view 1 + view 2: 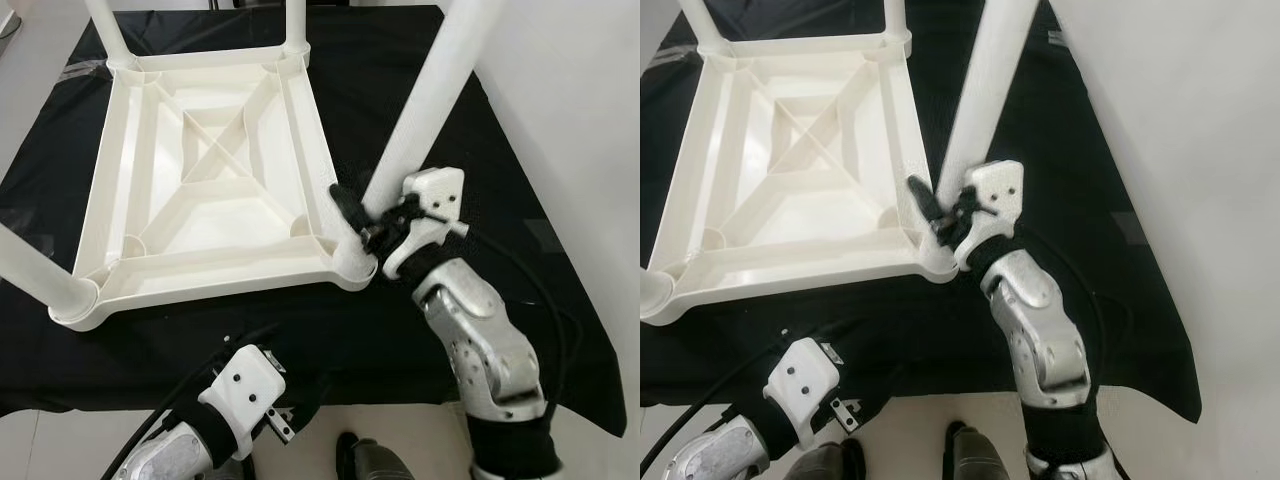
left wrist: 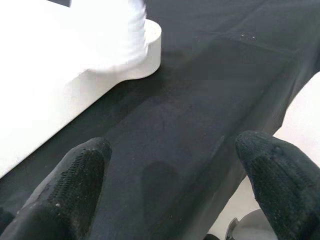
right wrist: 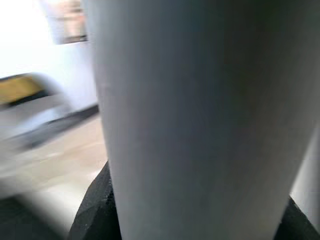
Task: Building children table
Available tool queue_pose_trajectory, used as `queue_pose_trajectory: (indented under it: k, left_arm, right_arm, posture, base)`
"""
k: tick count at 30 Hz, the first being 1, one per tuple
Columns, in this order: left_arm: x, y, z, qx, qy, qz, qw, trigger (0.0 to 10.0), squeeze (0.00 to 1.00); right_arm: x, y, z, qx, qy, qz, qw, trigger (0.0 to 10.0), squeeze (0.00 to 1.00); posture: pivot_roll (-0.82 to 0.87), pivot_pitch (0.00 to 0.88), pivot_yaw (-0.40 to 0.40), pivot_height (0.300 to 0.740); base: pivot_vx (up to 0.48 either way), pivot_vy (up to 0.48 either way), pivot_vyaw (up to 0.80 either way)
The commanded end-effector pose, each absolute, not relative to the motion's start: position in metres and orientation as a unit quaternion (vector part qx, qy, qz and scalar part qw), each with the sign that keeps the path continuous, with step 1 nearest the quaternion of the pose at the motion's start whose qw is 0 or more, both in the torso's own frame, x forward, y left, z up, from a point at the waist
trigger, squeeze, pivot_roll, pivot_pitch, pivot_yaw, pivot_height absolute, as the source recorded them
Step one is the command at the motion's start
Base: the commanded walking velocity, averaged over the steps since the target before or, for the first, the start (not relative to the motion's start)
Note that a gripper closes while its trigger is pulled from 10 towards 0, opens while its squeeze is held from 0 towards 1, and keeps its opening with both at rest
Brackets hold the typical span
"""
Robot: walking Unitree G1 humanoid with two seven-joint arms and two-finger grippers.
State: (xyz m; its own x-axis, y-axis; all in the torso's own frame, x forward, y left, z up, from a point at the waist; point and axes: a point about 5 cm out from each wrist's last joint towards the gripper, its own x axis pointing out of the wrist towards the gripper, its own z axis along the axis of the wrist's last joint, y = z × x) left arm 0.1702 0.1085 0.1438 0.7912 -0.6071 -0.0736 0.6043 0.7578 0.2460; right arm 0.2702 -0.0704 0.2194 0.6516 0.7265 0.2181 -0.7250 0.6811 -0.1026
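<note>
We clamp our right gripper (image 1: pixel 368 222) on the fourth leg (image 1: pixel 430 110), seating it in the upturned tabletop (image 1: pixel 215 170)'s near right socket; our left gripper (image 2: pixel 172 195) hovers wide open at the black cloth (image 1: pixel 520 230)'s near edge.

Bright, even light; head views sharp, right wrist view blurred.

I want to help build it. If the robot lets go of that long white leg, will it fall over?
Probably it would fall: the leg isn't fixed in the tabletop's corner socket yet, only gripped by the right gripper. It looks stiff, smooth plastic, maybe slippery.
</note>
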Motion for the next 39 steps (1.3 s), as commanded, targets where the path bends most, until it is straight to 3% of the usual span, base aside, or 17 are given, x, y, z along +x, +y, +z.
queue_pose_trajectory:
  k: [1, 6, 9, 13, 17, 27, 39]
  left_arm:
    - [0.167, 0.109, 0.137, 0.130, 0.008, -0.326, 0.936, 10.0, 0.00]
    - [0.168, 0.108, 0.138, 0.129, 0.007, -0.326, 0.936, 10.0, 0.00]
    - [0.168, 0.109, 0.139, 0.131, 0.005, -0.326, 0.936, 10.0, 0.00]
    - [0.168, 0.109, 0.140, 0.132, 0.004, -0.325, 0.936, 10.0, 0.00]
    - [0.168, 0.111, 0.144, 0.133, -0.003, -0.316, 0.939, 10.0, 0.00]
    - [0.167, 0.118, 0.153, 0.142, -0.016, -0.282, 0.949, 10.0, 0.00]
    - [0.164, 0.133, 0.161, 0.157, -0.021, -0.222, 0.962, 10.0, 0.00]
  right_arm:
    - [0.261, -0.062, 0.205, -0.012, -0.100, 0.448, 0.888, 10.0, 0.00]
    - [0.262, -0.067, 0.201, 0.018, -0.106, 0.470, 0.876, 10.0, 0.00]
    - [0.284, -0.079, 0.202, 0.041, -0.120, 0.452, 0.883, 10.0, 0.00]
    - [0.290, -0.084, 0.208, 0.054, -0.129, 0.445, 0.884, 10.0, 0.00]
    - [0.304, -0.102, 0.240, 0.124, -0.175, 0.446, 0.869, 10.0, 0.00]
    - [0.332, -0.119, 0.257, 0.050, -0.187, 0.495, 0.847, 10.0, 0.00]
    - [0.348, -0.129, 0.248, 0.048, -0.157, 0.529, 0.833, 10.0, 0.00]
  posture:
    - [0.11, 0.218, -0.035, 0.740]
    - [0.12, 0.218, -0.029, 0.740]
    - [0.12, 0.218, -0.032, 0.740]
    - [0.13, 0.219, -0.034, 0.740]
    - [0.14, 0.227, -0.036, 0.740]
    - [0.17, 0.254, -0.042, 0.740]
    - [0.19, 0.301, -0.036, 0.740]
  base:
    - [0.000, 0.000, 0.00]
    - [0.000, 0.000, 0.00]
    - [0.000, 0.000, 0.00]
    - [0.000, 0.000, 0.00]
    - [0.000, 0.000, 0.00]
    - [0.000, 0.000, 0.00]
    - [0.000, 0.000, 0.00]
